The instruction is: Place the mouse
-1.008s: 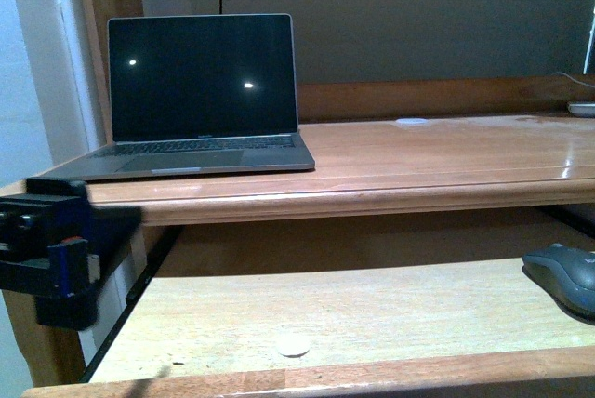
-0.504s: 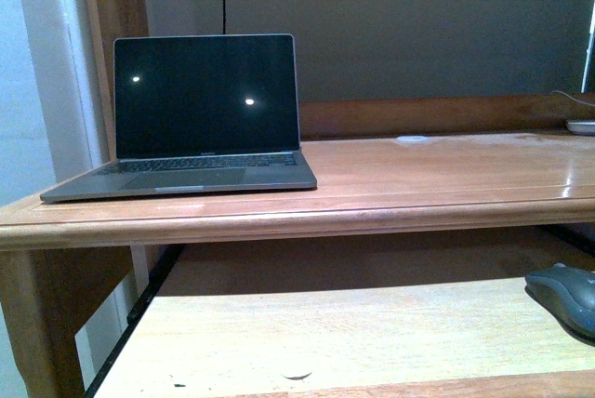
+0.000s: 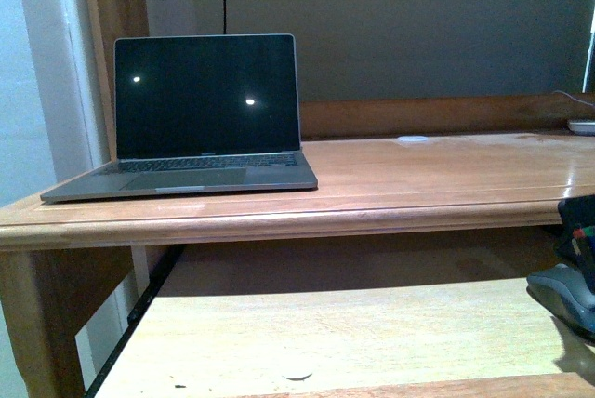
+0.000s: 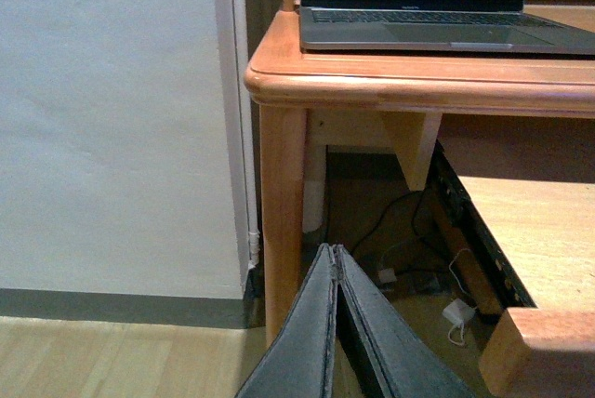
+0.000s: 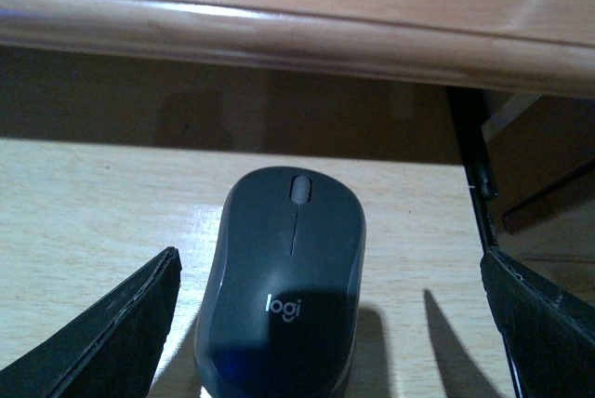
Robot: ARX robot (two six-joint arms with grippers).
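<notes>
The mouse point(image 5: 284, 277), dark grey with a scroll wheel and a white logo, lies on the pale pull-out shelf point(image 5: 84, 212) under the desk top. In the front view the mouse point(image 3: 563, 293) sits at the shelf's far right edge. My right gripper point(image 5: 330, 258) is open, with its dark fingers point(image 5: 112, 333) on either side of the mouse and apart from it. Part of the right arm point(image 3: 580, 226) shows just above the mouse. My left gripper point(image 4: 333, 251) is shut and empty, low beside the desk's left leg point(image 4: 283, 212).
An open laptop point(image 3: 200, 110) with a dark screen stands on the wooden desk top point(image 3: 446, 175) at the left. A small flat white disc point(image 3: 296, 377) lies at the shelf's front edge. Cables and a white adapter point(image 4: 457, 312) lie on the floor under the desk.
My left gripper has left the front view, which has shifted a little. My right arm has come into view at the right edge, just above the mouse.
</notes>
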